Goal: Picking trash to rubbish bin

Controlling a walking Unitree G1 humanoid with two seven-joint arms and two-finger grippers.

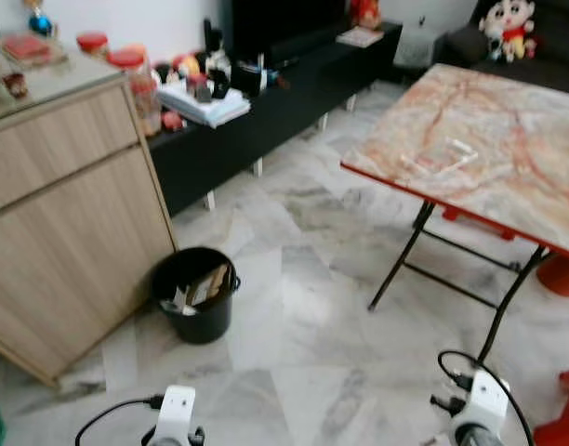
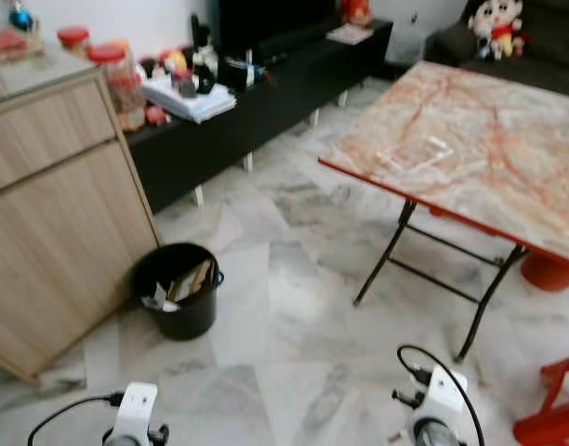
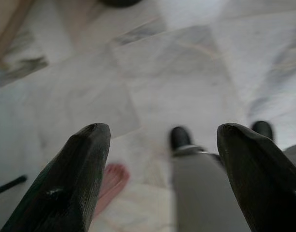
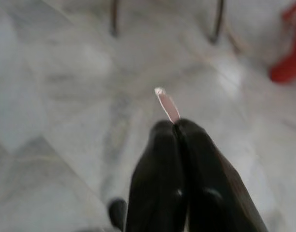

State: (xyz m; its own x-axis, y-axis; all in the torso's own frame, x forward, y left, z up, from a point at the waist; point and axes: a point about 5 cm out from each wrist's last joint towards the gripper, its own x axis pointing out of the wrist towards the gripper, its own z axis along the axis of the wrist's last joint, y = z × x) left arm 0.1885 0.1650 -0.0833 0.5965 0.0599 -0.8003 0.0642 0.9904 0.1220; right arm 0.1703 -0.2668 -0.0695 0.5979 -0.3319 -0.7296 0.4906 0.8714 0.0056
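Observation:
A black rubbish bin (image 1: 193,295) stands on the marble floor beside a wooden cabinet, with paper and card scraps inside. Clear plastic wrappers (image 1: 444,160) lie on the marble-patterned folding table (image 1: 508,200). My right gripper (image 4: 176,124) is shut on a thin pinkish strip of trash (image 4: 166,104) that sticks out past the fingertips, high above the floor. My left gripper (image 3: 157,130) hangs open over the floor with nothing between its fingers. Both wrists show at the bottom of the eye views, left wrist (image 1: 176,416) and right wrist (image 1: 478,407).
The wooden cabinet (image 1: 61,232) is at the left, with a low black TV bench (image 1: 266,102) behind the bin. The table's black legs (image 1: 405,260) and red stools (image 1: 562,275) stand to the right. A person's bare foot (image 3: 111,180) shows near my left gripper.

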